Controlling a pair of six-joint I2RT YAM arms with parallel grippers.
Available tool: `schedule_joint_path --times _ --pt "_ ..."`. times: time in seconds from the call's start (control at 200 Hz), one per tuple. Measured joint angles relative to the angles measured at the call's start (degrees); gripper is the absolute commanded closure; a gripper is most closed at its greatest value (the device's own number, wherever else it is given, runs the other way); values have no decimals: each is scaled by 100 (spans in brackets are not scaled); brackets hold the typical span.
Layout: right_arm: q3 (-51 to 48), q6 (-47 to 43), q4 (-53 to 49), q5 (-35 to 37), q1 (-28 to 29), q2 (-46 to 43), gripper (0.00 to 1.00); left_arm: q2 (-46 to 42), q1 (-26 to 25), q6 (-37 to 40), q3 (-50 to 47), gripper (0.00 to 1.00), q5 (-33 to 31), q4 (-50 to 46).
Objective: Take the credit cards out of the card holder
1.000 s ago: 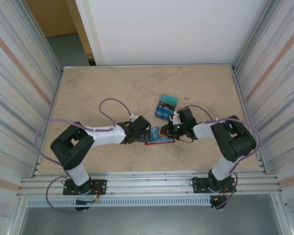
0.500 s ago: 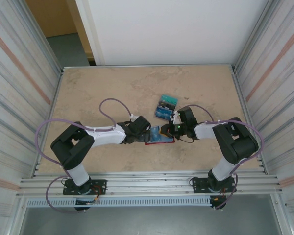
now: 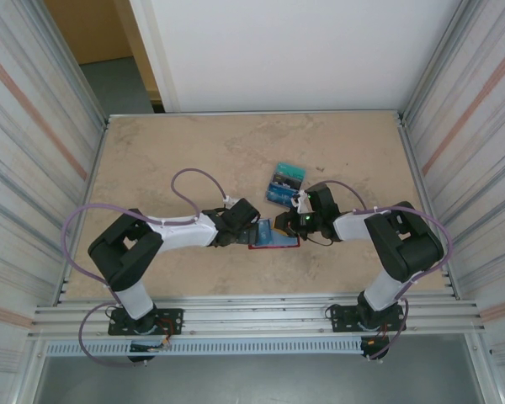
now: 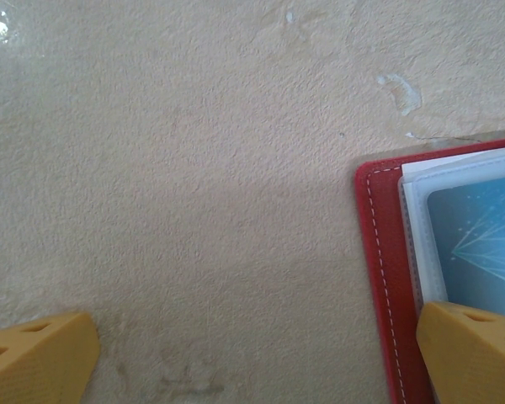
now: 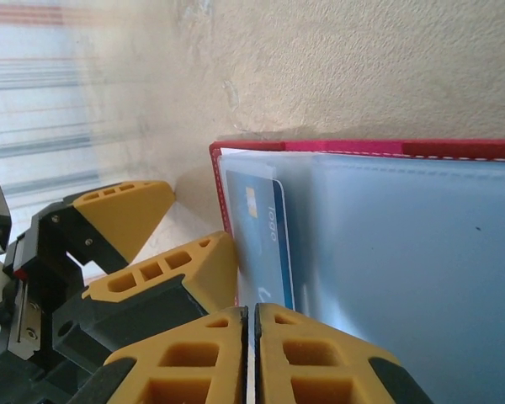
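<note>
Right gripper (image 5: pixel 249 313): fingers pressed together, thin seam between, tips over clear pocket of wallet (image 5: pixel 362 148). Left gripper (image 4: pixel 252 337): fingers spread wide, one over wallet corner, other over bare table (image 4: pixel 194 168). Wallet lies open and flat between both grippers, near table centre. Blue card (image 5: pixel 265 240) sits in end pocket. Loose cards (image 3: pixel 284 183) lie just beyond wallet.
</note>
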Motion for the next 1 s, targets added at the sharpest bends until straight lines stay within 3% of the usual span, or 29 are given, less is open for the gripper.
schedule_joint_path --times 0.135,0.656,0.892,1.002 --pt "-4 -2 4 17 2 37 79 17 0 -2 26 1 0 -28" --pt "197 -175 -455 254 197 221 81 28 0 -2 39 1 2 -46" --pt "229 -170 -271 205 240 387 93 33 0 -2 44 1 2 -50" --pt "227 -157 -267 210 229 387 95 48 0 -2 63 1 2 -72"
